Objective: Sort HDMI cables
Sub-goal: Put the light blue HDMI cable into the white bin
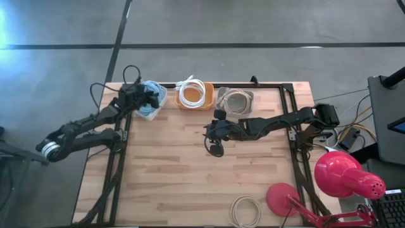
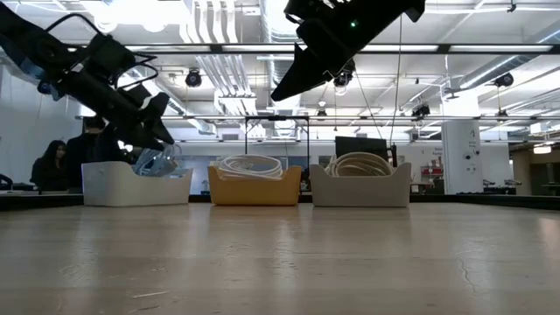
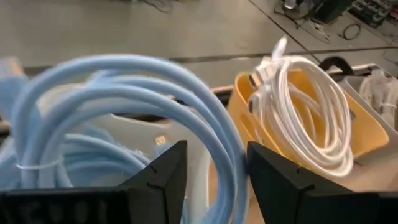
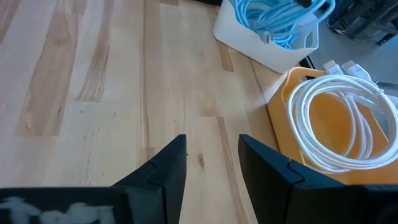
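while the left claw (image 1: 150,100) is part open around a light blue cable (image 3: 124,93) over the white bin (image 2: 136,185).

Three bins (image 1: 195,101), two arms (image 1: 272,123), one beige coil (image 1: 246,210) lying loose.

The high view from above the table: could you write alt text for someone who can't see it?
Seen from above, the left gripper is part open around a light blue cable over the white bin at the wooden table's far edge, beside an orange bin of white cables and a grey bin of beige ones. The right gripper hangs empty mid-table; one pale coil lies at the near edge.
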You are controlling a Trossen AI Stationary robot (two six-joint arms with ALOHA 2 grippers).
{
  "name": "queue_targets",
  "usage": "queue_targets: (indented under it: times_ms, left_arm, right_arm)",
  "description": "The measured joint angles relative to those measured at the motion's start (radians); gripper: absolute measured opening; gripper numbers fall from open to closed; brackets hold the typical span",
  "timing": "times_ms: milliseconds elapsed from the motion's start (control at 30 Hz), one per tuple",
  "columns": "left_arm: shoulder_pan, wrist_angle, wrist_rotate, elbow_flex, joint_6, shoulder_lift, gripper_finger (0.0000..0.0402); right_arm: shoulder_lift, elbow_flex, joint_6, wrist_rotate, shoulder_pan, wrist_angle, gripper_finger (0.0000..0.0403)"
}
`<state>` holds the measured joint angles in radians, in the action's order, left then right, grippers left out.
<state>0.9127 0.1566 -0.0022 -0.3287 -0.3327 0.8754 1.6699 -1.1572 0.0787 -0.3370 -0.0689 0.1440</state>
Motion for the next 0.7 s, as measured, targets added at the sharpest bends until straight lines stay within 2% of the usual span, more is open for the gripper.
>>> queue_targets:
  times_ms: [167, 400, 567, 700]
  left_arm:
    - [0.0, 0.001, -0.084, -0.02, 0.023, -0.012, 0.0161]
    - [0.0, -0.002, -0.078, -0.026, 0.045, -0.015, 0.016]
    - [0.0, -0.029, -0.169, -0.027, 0.035, -0.016, 0.0161]
    - [0.0, -0.104, -0.173, -0.029, 0.026, -0.017, 0.016]
  right_arm:
    - [0.0, 0.0, 0.0, 0.0, 0.0, 0.0, 0.0139]
    - [0.0, 0.0, 0.0, 0.0, 0.0, 0.001, 0.0139]
    - [0.0, 0.0, 0.0, 0.0, 0.0, 0.001, 0.0139]
    - [0.0, 0.0, 0.0, 0.001, 0.0, 0.0, 0.0139]
